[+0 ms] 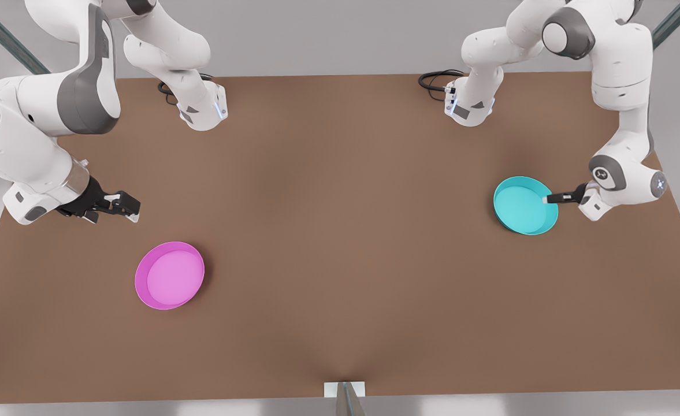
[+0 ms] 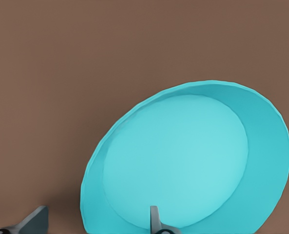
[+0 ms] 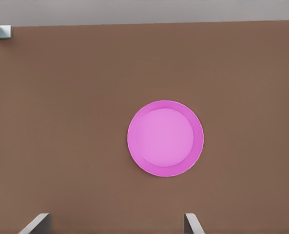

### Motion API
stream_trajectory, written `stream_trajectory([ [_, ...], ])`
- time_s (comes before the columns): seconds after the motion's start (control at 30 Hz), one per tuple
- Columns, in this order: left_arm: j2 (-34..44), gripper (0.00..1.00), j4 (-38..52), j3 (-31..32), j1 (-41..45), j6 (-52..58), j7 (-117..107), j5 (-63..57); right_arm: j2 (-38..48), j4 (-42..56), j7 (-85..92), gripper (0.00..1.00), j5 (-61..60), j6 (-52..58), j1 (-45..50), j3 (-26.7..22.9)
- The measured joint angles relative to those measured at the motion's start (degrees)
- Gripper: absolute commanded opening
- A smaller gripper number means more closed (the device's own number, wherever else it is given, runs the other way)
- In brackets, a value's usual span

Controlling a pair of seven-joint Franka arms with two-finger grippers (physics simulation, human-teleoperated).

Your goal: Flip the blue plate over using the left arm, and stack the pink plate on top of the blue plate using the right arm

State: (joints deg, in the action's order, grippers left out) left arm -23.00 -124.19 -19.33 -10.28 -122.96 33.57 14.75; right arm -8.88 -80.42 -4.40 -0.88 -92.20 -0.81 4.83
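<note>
The blue plate point(image 1: 521, 205) lies rim up on the brown table point(image 1: 340, 231) at the front view's right. My left gripper point(image 1: 549, 199) is low at the plate's edge nearest that arm. In the left wrist view the blue plate point(image 2: 183, 161) looms close, and the left gripper point(image 2: 95, 219) is open, one finger over the plate's floor and the other outside the rim. The pink plate point(image 1: 170, 275) lies rim up at the front view's left. My right gripper point(image 1: 126, 208) hangs open above the table, behind and to the left of it. The right gripper point(image 3: 112, 224) looks down on the pink plate point(image 3: 164, 138).
Both arm bases point(image 1: 204, 107) point(image 1: 469, 104) stand at the table's far edge, with a black cable loop point(image 1: 435, 81) beside the one on the front view's right. A small white bracket point(image 1: 344, 390) sits at the near edge's middle.
</note>
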Motion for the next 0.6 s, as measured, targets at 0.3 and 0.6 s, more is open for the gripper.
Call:
stream_trajectory([
  [0.3,-2.48,0.59,0.4,0.26,-0.09,-0.59,1.7,1.85,0.0,0.0,0.09,1.0,0.0,0.0,-0.15,-0.09],
  [0.6,-3.36,0.28,0.44,0.61,-0.08,-2.06,2.11,2.05,-0.07,0.0,0.09,1.0,-0.09,0.0,-0.17,-0.12],
])
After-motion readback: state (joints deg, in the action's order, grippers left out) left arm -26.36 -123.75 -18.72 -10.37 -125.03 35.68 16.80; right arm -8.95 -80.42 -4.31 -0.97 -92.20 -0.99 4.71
